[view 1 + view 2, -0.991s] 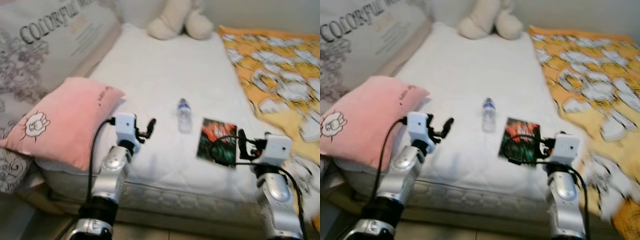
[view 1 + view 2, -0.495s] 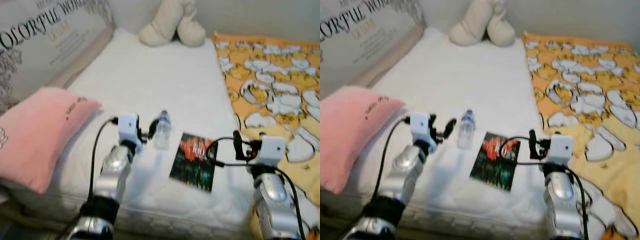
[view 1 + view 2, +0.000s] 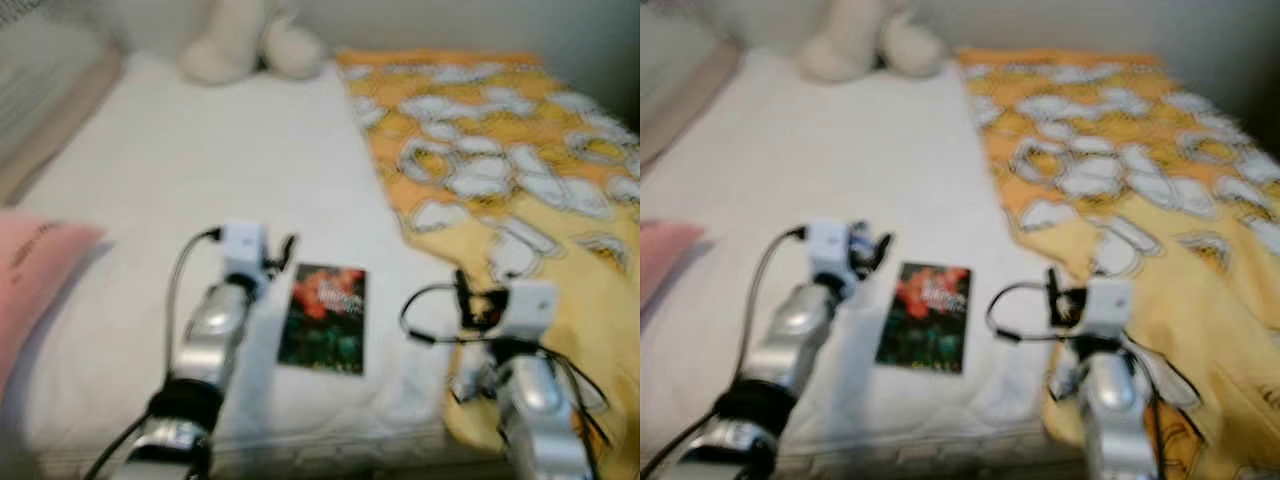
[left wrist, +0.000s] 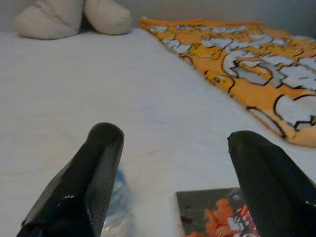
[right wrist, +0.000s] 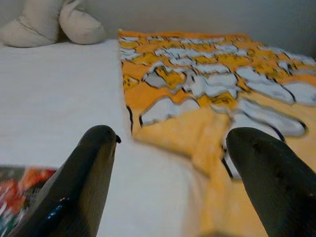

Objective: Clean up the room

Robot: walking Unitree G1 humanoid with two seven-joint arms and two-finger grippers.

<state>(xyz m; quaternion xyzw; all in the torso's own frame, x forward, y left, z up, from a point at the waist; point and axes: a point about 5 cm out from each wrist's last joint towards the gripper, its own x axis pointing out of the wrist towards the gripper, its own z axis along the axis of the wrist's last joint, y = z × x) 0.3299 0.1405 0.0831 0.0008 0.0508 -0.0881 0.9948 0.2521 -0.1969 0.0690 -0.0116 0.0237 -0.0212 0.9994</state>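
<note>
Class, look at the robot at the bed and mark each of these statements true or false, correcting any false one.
1. The left pincer is open. True.
2. The book stands upright against the wall. False: it lies flat on the white mattress.
3. The orange blanket covers the robot's right side of the bed. True.
4. The right pincer grips the blanket. False: it is open and holds nothing.
5. A plush toy sits at the far end of the bed. True.
6. The water bottle lies on the blanket. False: it lies on the mattress by the left pincer.
</note>
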